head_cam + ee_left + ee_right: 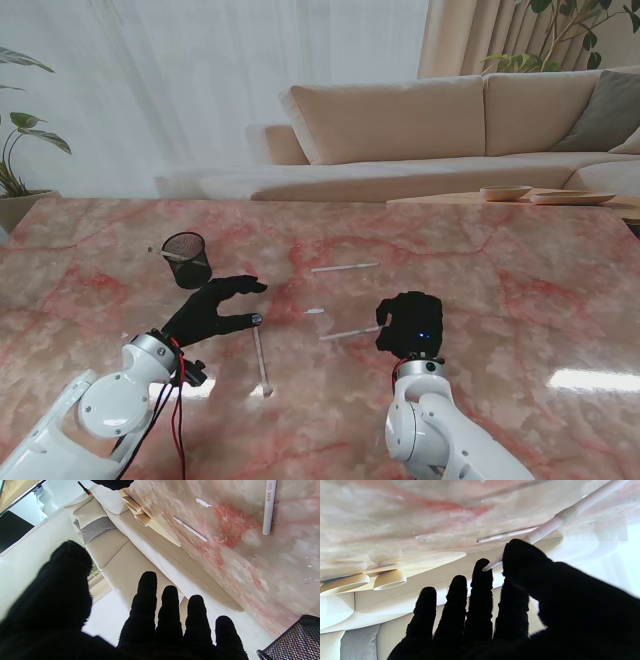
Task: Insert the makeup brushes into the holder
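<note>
A thin white brush (350, 333) seems pinched only at its tip by the right hand (409, 324), so it may be dropped short of the holder (187, 259), while the left hand (213, 308) is spread, grasping nothing.

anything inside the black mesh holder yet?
In the stand view, one pale brush tip pokes over the rim of the black mesh holder. How many brushes stand inside cannot be seen: the mesh hides its depth.
</note>
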`<state>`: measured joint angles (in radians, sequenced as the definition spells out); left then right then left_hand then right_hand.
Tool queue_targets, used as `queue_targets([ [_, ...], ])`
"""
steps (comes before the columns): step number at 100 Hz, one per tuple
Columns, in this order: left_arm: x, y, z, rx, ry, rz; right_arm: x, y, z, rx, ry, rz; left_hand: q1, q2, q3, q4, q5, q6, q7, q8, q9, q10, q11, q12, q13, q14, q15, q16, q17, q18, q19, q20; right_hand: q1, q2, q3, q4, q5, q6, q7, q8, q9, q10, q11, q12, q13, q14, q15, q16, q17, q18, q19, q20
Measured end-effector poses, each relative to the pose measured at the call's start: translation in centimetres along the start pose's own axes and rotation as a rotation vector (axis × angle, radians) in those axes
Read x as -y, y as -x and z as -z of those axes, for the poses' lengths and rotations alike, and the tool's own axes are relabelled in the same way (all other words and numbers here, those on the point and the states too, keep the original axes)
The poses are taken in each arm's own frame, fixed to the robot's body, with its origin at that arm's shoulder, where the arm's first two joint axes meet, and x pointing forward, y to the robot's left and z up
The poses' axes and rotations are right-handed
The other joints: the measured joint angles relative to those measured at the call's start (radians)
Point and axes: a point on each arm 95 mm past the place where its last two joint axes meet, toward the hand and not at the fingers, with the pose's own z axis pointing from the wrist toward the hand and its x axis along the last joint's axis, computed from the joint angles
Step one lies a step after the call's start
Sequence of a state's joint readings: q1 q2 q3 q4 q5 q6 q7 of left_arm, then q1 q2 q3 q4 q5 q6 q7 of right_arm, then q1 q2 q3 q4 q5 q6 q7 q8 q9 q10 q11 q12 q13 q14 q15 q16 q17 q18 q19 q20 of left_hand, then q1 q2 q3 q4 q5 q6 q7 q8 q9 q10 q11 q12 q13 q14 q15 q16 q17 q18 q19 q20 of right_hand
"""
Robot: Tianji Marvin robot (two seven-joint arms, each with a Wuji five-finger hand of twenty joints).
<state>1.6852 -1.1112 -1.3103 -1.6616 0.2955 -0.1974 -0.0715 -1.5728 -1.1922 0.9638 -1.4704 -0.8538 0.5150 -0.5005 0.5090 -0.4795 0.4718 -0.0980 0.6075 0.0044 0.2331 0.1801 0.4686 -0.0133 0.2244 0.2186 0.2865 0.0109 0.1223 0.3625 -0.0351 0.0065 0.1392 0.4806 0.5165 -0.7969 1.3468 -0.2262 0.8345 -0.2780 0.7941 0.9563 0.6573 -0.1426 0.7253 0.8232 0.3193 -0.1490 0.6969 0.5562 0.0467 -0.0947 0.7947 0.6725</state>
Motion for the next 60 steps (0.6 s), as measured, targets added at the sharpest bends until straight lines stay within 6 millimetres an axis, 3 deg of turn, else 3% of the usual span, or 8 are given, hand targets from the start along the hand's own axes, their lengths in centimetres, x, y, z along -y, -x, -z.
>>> queue_targets([
  [21,-0.5,-0.9,-1.3,-0.004,0.068,-0.030,-1.1,-0.2,-0.2,-0.039,0.031,0.012,0.000,-0.018,0.094,0.002,0.011,0.002,-0.011,0.000,0.025,0.006,0.000,0.000,0.000,0.000,0.000,0.011,-0.008,0.000,0.000,0.025,0.000,0.000,0.000,0.000,0.000,0.000,0.000,0.000,0.004,0.000,0.000,0.003,0.000,0.000,0.000,0.000,0.003,0.000,0.000,0.000],
  [47,-1.5,-1.9,-3.2,-0.022,0.122,-0.046,-2.0,-0.5,-0.2,-0.067,0.057,0.000,0.000,-0.043,0.136,0.003,0.037,0.002,-0.011,0.000,0.073,0.007,0.009,0.000,0.005,0.001,0.000,0.015,-0.008,0.001,0.010,0.037,0.000,0.000,0.001,0.000,0.001,0.000,0.004,0.000,0.015,0.000,0.001,0.016,0.009,0.000,-0.001,0.000,0.007,0.000,0.001,0.000],
  [49,-1.6,-1.9,-3.4,-0.022,0.127,-0.047,-2.0,-0.6,-0.2,-0.069,0.058,0.000,0.000,-0.049,0.149,-0.008,0.037,0.002,-0.011,0.000,0.073,0.007,0.009,0.000,0.005,0.001,0.000,0.019,-0.008,0.004,0.020,0.038,0.000,0.000,0.001,0.000,0.001,0.000,0.004,0.000,0.015,0.000,-0.001,0.016,0.009,0.000,-0.001,0.000,0.007,0.000,0.001,0.000],
  [60,-2.2,-2.1,-4.2,-0.022,0.159,-0.055,-2.3,-0.7,-0.2,-0.081,0.067,0.000,0.000,-0.071,0.207,-0.009,0.037,0.002,-0.011,0.000,0.078,0.007,0.010,0.000,0.014,0.030,0.000,0.024,-0.008,0.013,0.047,0.047,0.000,0.000,0.001,0.000,0.001,0.000,0.004,0.000,0.015,0.000,-0.001,0.020,0.009,0.000,-0.001,0.000,0.008,0.000,0.001,0.000],
])
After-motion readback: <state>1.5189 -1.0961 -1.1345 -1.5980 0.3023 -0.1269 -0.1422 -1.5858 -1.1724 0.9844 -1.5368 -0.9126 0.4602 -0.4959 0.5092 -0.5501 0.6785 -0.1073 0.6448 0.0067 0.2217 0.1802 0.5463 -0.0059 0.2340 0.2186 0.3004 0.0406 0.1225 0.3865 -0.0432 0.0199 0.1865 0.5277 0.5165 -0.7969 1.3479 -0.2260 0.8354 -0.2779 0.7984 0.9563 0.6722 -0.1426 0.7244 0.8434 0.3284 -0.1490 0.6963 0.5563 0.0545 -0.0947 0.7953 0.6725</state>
